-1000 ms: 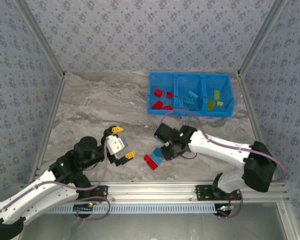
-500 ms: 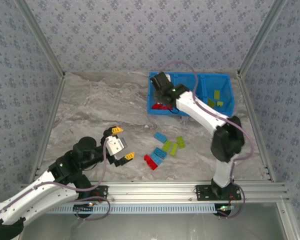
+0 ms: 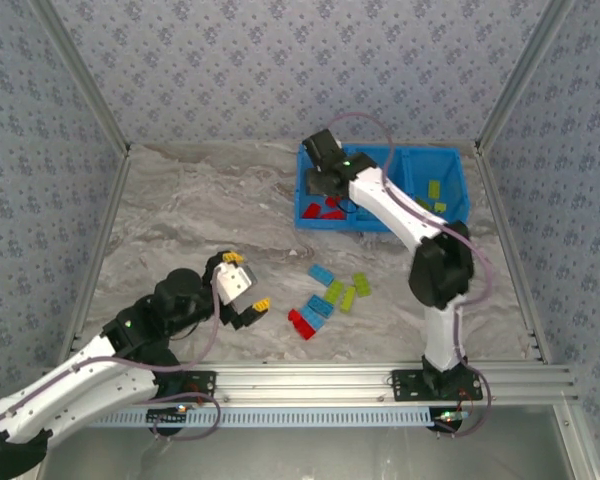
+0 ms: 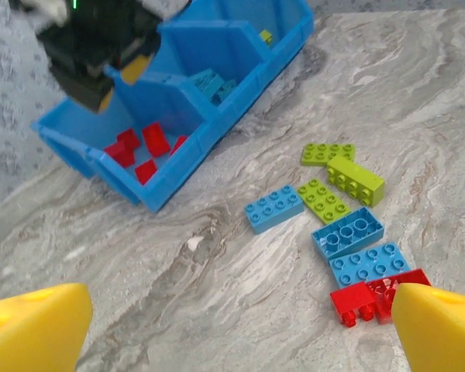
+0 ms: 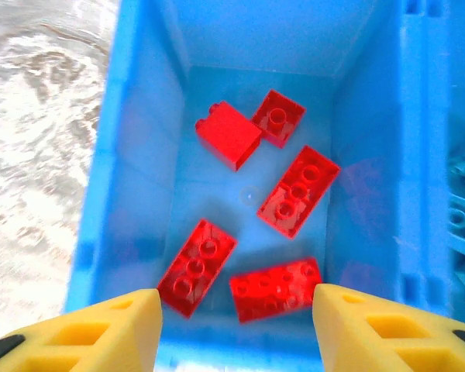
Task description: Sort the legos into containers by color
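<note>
Marbled tabletop [image 3: 180, 210], legos partly sorted, both grippers empty.
Right gripper [image 5: 236, 314] hovers with fingers spread over the left compartment of the bin [image 3: 400, 224], where five red legos [image 5: 298, 190] lie. Left gripper [image 3: 248, 282], fingers also wide apart, hangs above bare table. Loose light blue, lime and red bricks [image 3: 325, 298] sit on the table between it and the bin.

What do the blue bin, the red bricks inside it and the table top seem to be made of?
Blue bin: probably moulded plastic, smooth, slightly glossy; soft reflections on its thin walls.
Red bricks: hard glossy plastic, with moulded round studs.
Table top: grey veined marble look, matte; stone or printed laminate, I cannot tell.
</note>
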`<action>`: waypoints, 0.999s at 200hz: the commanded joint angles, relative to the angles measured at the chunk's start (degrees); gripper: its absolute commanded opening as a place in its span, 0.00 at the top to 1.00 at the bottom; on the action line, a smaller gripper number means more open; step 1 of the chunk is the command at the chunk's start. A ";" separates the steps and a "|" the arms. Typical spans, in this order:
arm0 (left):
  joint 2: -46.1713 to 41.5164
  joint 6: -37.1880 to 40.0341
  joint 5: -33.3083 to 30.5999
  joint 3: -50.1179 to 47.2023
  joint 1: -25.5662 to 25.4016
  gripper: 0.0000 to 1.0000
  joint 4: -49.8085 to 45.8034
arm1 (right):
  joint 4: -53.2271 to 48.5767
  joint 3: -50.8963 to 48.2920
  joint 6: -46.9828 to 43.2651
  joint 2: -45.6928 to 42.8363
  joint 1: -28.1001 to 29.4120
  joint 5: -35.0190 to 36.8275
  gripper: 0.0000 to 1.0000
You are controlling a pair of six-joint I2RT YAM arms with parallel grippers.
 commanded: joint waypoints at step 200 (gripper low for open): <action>71.62 -96.05 -2.10 36.78 -4.14 0.07 -5.81 | -17.83 -40.38 18.28 -55.13 14.26 10.86 0.00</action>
